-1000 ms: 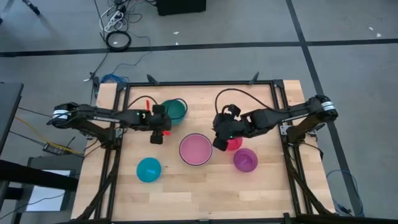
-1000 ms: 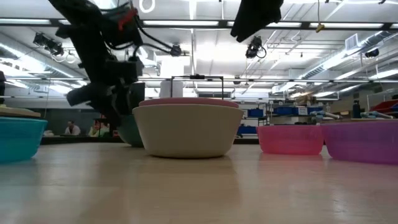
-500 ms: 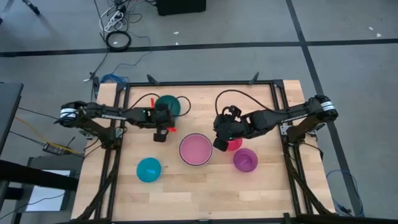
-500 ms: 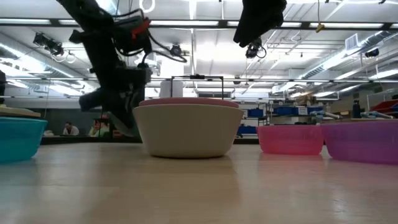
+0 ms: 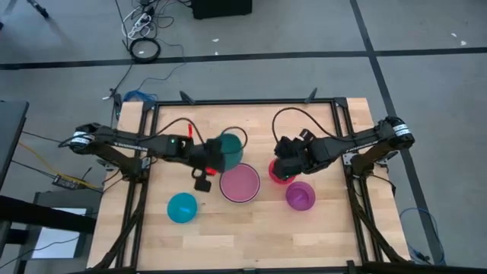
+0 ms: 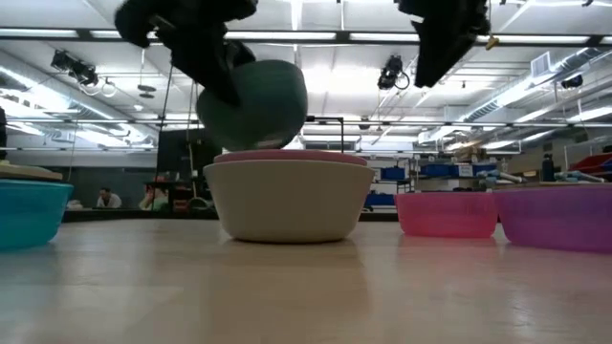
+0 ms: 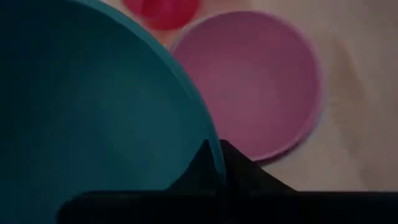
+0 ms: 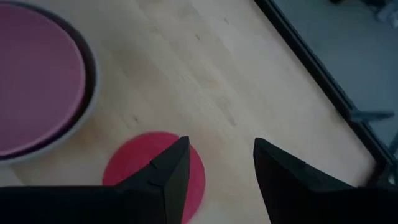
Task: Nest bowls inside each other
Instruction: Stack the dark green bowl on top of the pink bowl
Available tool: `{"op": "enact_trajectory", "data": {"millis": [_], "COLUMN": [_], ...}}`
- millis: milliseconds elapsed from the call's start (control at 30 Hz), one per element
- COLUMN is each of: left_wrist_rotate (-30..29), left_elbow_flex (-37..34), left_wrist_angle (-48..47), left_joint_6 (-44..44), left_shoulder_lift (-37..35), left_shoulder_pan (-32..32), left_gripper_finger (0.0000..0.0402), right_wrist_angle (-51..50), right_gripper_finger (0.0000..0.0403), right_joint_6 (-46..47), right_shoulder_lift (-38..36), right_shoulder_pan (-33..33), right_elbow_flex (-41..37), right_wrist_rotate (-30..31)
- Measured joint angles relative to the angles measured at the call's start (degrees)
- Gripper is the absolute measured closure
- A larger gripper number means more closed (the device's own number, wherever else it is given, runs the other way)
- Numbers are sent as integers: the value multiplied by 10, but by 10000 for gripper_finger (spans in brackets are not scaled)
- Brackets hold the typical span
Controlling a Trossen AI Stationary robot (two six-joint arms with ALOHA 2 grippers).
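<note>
Left hand: pressed together on the rim of the teal-green bowl, pinching its wall. The bowl is clear of the bench, tilted, and hangs just above the far edge of the grey-white bowl. Judgement: it is held by the rim so the body stays free to drop into the larger bowl below.

The grey-white bowl stands upright at mid-bench with the pale pink bowl already seated inside it, rims close to level in the low view. That pair appears to be the base of the stack.

Right hand: fingers spread, holding nothing, poised over the red-pink bowl, which rests on the bench just beside the stack. In the right wrist view the fingers straddle the bowl's rim without touching it. Judgement: placed ready for a rim pinch.

Count of bowls, six in all:
- one teal-green, airborne;
- one grey-white and one pale pink, nested;
- one red-pink, loose;
- one purple bowl, loose, near the red-pink;
- one cyan bowl, loose, well apart on the left arm's side.
</note>
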Motion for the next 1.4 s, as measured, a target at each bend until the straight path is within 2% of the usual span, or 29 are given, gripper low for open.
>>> {"op": "enact_trajectory", "data": {"millis": [167,333,600,733,867,1200,1400], "left_wrist_rotate": [-4,-12,-15,7,19,36,41], "left_elbow_flex": [-1,0,0,0,-1,0,0], "left_wrist_angle": [21,79,107,108,121,166,196], "left_joint_6": [-69,-111,-172,-206,-236,-295,-337], "left_shoulder_lift": [21,40,82,86,86,86,86], "left_shoulder_pan": [-48,-77,-86,-86,-87,-101,-105], "left_gripper_finger": [397,377,367,358,326,211,189], "right_wrist_angle": [-28,-27,-26,-22,-5,22,23], "right_gripper_finger": [238,238,238,238,238,238,238], "right_joint_6": [67,131,217,246,259,273,270], "right_shoulder_lift": [0,0,0,1,1,1,1], "right_shoulder_pan": [38,84,150,176,194,221,220], "right_elbow_flex": [0,0,0,0,0,0,0], "right_wrist_rotate": [6,15,15,15,15,11,15]}}
